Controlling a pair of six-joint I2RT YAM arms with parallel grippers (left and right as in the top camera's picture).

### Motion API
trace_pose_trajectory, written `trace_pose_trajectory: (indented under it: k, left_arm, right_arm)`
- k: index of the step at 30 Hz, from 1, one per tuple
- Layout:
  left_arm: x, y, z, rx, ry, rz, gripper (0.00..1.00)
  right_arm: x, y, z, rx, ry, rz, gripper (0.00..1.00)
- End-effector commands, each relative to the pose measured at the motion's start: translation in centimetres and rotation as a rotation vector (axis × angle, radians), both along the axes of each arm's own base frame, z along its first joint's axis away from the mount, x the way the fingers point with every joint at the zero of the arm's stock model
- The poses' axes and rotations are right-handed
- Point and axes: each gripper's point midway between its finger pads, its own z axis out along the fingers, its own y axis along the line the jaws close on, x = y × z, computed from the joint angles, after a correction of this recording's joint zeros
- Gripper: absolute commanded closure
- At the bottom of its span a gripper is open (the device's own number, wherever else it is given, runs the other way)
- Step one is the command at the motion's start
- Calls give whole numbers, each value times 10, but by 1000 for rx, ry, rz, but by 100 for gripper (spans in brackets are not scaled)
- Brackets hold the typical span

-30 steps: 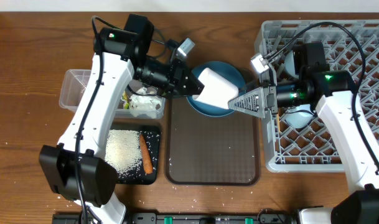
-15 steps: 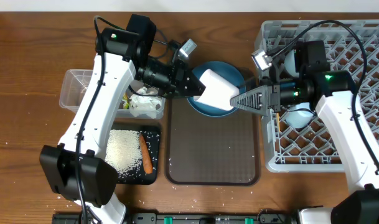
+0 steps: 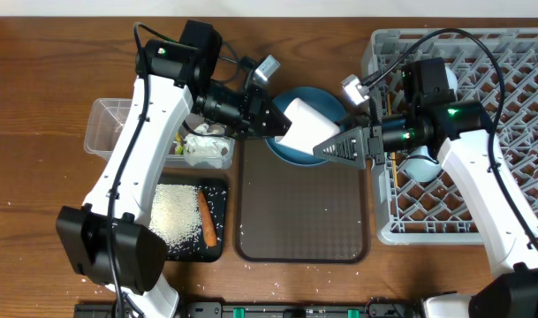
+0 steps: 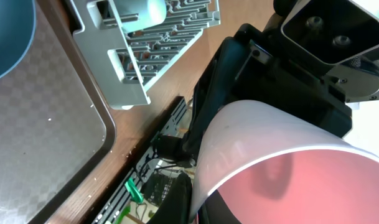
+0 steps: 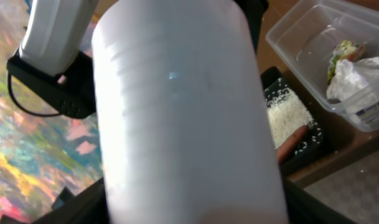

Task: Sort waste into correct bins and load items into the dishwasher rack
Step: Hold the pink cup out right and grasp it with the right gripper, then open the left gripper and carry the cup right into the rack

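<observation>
Clear plastic rectangular tub (image 3: 105,128) and shallow black rectangular tray (image 3: 223,190) of white rice grains (image 3: 176,216) lay leftmost. The left gripper (image 3: 273,124), reaching rightward, was clamped on the pale pink cup (image 3: 306,126) above the dark blue round plate (image 3: 326,97). The right gripper (image 3: 332,148), extended from over the grey plastic rack (image 3: 516,88), straddled the cup's far end; whether it pressed could not be told.

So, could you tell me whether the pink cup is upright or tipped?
Tipped: the pale pink cup lies sideways in the air, the left gripper holding its rim, its base towards the right gripper.
</observation>
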Motion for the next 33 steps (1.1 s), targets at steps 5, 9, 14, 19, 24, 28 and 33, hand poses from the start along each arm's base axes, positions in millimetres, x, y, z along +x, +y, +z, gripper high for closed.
trace_pose_trajectory:
  k: [5,9,14,19,24,28,33]
  left_arm:
    - [3,5,-12,66,-29,0,94]
    - [1,7,-15,93,-17,1,94]
    - [-1,8,-15,96,-6,0,88]
    - [-1,11,-21,132,-4,2,79]
    - [0,12,-23,148,-10,4,73]
    - [5,15,-28,176,-41,10,68]
    - [16,32,-51,342,-102,31,64]
  right_arm:
    - [-2,1,8,53,-21,25,39]
    - [0,0,8,55,-32,21,41]
    - [4,-3,8,56,-40,9,46]
    - [5,-5,8,56,-41,2,48]
    - [7,-7,8,55,-40,-6,50]
    - [8,-7,5,35,-42,-15,52]
    - [16,-13,-11,-55,-28,-69,51]
